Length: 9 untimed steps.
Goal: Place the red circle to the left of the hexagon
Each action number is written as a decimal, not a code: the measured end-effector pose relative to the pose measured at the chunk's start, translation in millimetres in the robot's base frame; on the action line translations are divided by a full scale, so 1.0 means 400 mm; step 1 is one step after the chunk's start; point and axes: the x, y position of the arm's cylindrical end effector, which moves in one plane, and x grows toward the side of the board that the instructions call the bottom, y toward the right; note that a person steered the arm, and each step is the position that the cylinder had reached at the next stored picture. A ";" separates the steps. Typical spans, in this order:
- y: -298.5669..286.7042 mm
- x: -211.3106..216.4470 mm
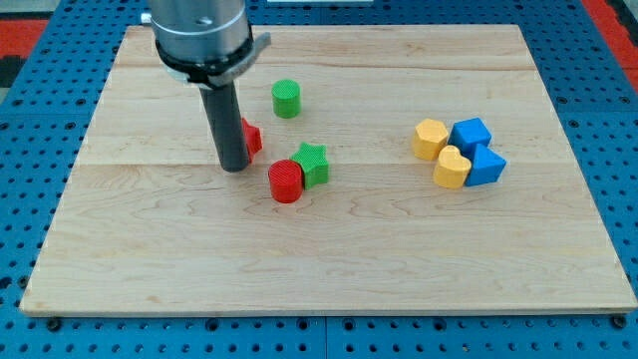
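Observation:
The red circle [285, 181] is a short red cylinder near the board's middle, touching a green star [312, 163] on its upper right. The yellow hexagon [431, 139] sits at the view's right, in a cluster with other blocks. My tip [234, 167] rests on the board to the left of the red circle, with a gap between them. A second red block [250, 137] is partly hidden behind the rod, so its shape cannot be made out.
A green cylinder [286, 99] stands above the red circle. Beside the hexagon are a blue cube [471, 133], a yellow heart [451, 167] and a blue block [485, 166]. The wooden board [329, 259] lies on a blue pegboard.

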 end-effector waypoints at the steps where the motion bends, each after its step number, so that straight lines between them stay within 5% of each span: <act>1: -0.029 -0.034; 3: -0.018 0.183; 8: 0.098 0.009; 9: 0.117 0.056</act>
